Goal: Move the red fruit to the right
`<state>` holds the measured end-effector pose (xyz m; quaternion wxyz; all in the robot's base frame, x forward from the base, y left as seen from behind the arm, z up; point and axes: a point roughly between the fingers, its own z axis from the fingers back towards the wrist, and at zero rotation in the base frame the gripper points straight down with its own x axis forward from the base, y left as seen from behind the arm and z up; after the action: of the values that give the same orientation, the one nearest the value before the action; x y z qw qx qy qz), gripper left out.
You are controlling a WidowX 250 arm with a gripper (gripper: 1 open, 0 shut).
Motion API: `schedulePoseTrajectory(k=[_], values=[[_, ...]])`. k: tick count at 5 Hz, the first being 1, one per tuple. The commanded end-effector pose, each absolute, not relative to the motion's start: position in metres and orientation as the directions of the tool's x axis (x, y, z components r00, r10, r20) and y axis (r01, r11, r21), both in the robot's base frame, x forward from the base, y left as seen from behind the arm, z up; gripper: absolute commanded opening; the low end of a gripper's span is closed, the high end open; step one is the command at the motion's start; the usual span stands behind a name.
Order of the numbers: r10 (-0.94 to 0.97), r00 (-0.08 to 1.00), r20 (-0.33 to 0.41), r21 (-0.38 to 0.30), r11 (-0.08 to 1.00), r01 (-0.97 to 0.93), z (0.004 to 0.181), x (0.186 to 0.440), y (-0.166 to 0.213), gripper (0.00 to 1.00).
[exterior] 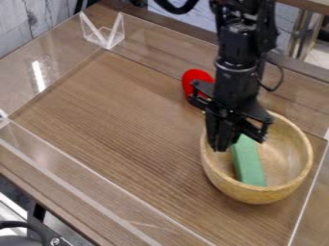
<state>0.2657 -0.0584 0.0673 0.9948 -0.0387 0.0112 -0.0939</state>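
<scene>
Over the bowl (298,171), the gripper (236,135) reaches down over the green block (247,159), while the fruit (195,83) lies behind it; lifting the block would move the wrong thing.

one red fruit (195,81), one bowl (293,180), one green block (248,160)

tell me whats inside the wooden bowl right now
A green block lies inside the wooden bowl. The end effector reaches down over the block's upper end, hiding it, so contact cannot be judged.
</scene>
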Motion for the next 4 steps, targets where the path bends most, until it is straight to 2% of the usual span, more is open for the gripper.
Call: schedulePoseTrajectory(k=[1,2,3,4], values=[[-0.205,0.977,0.055,-0.076,0.975,0.209,0.085,0.271,-0.049,1.00],[-0.251,0.966,0.064,-0.069,0.965,0.255,0.082,0.269,-0.058,0.00],[-0.298,0.952,0.067,-0.065,0.951,0.302,0.079,0.266,-0.068,0.00],[-0.297,0.953,0.068,-0.062,0.952,0.301,0.076,0.273,-0.071,1.00]])
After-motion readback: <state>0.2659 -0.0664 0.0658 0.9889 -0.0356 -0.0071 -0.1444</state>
